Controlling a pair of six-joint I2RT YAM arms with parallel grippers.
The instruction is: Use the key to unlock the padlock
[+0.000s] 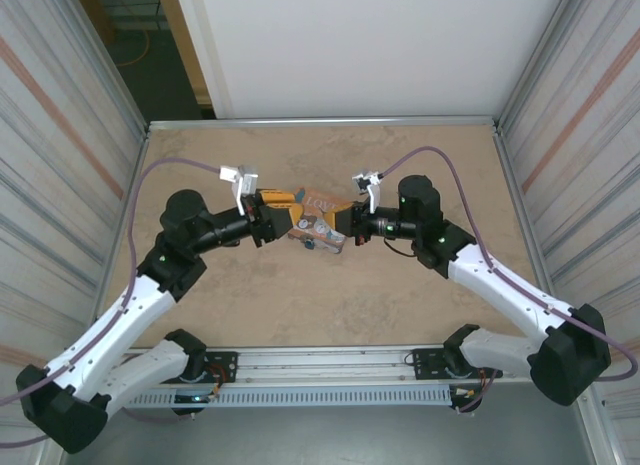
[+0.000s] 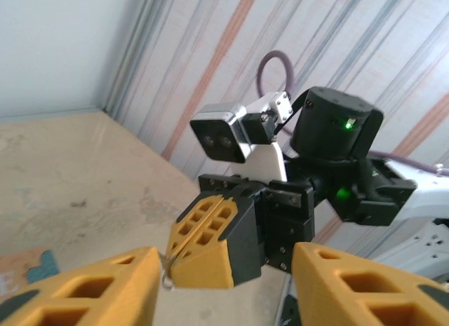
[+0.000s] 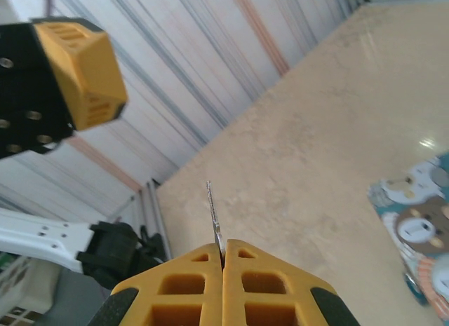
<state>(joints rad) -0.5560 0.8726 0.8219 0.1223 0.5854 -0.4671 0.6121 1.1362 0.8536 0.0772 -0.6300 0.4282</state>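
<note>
Beige table (image 1: 420, 285), both arms meeting mid-table over an orange-and-teal LOVE tin (image 1: 320, 200) lying flat. Left gripper (image 1: 275, 217) at the tin's left end, jaws wide apart, nothing between them in its wrist view. Right gripper (image 3: 223, 250) at the tin's right end, jaws pressed together on the key (image 3: 212, 210), thin blade sticking straight out past the tips. Padlock (image 1: 310, 242): tiny dark bit at the tin's near edge between the two grippers, too small to tell which way the keyhole faces.

Handling, judged: padlock light, hard, smooth metal, would skid or spin if poked. Pinch it across the flat sides of the body, leaving shackle and keyhole free. Key is thin, stiff, easy to twist in the pads.

In the way: the tin right beside the padlock, and the two grippers close together, little room
</note>
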